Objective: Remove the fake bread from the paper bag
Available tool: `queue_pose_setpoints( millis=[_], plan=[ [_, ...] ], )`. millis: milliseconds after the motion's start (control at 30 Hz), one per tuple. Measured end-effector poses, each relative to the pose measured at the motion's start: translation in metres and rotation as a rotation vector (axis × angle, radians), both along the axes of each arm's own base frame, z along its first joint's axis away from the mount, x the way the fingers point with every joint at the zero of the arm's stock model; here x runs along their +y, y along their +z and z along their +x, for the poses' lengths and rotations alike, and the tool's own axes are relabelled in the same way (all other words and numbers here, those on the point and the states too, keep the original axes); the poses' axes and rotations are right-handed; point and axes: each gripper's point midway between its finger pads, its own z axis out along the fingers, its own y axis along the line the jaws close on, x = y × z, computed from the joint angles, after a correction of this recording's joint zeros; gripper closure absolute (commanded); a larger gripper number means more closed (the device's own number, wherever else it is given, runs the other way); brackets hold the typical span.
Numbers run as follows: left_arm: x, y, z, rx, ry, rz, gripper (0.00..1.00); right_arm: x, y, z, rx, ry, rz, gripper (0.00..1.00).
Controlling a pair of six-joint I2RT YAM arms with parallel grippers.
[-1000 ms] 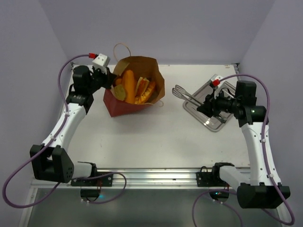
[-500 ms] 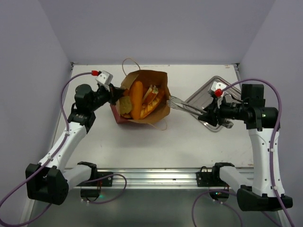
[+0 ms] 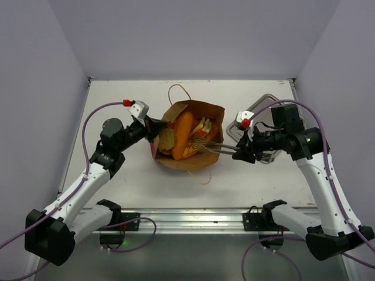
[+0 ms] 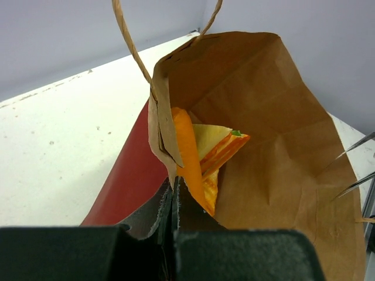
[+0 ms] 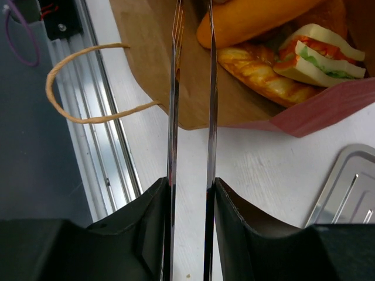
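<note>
The right gripper [image 5: 190, 193] clenches metal tongs [image 5: 174, 105], whose tips are cut off in the wrist view. The left gripper [image 4: 174, 190] pinches the rim of the paper bag [image 3: 218, 117] mid-table. The bread [image 3: 183, 133] inside is half hidden. The arm covers most of the tray [image 3: 262, 103]. White table [image 3: 117, 99], lavender walls [image 3: 187, 35].

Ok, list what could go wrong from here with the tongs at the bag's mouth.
1. The left gripper pinches only the thin rim of the paper bag; the paper might tear or slip free, letting the mouth sag shut.
2. The metal tongs in the right gripper have slim, smooth arms; the long loaf could slide out of them.
3. The loop handle lies beside the tongs and might snag.
</note>
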Motion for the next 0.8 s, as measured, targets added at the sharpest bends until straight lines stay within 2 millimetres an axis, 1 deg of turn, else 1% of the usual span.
queue_pose_setpoints(
  millis=[67,167,267,433,533,667,800],
  plan=[
    [-0.005,-0.002,-0.006,-0.009,-0.007,-0.005,1.0,0.0,-0.006,0.0,0.008,-0.008,-0.031,0.61],
    [-0.009,-0.004,-0.013,-0.023,-0.01,-0.01,1.0,-0.006,-0.01,0.008,-0.007,-0.048,-0.071,0.61],
    [-0.012,-0.006,-0.02,-0.037,-0.011,-0.015,1.0,-0.009,-0.013,0.011,-0.01,-0.066,-0.094,0.61],
    [-0.017,-0.008,-0.03,-0.047,-0.011,-0.024,1.0,-0.003,-0.015,0.007,0.014,-0.055,-0.091,0.64],
    [-0.02,-0.01,-0.037,-0.044,-0.011,-0.037,1.0,-0.001,-0.018,0.01,0.039,-0.074,-0.09,0.65],
    [-0.02,-0.011,-0.048,-0.044,-0.004,-0.058,1.0,-0.008,-0.027,0.022,0.045,-0.151,-0.128,0.65],
    [-0.016,-0.011,-0.058,-0.056,0.0,-0.079,1.0,-0.016,-0.038,0.028,0.05,-0.212,-0.17,0.65]
  ],
)
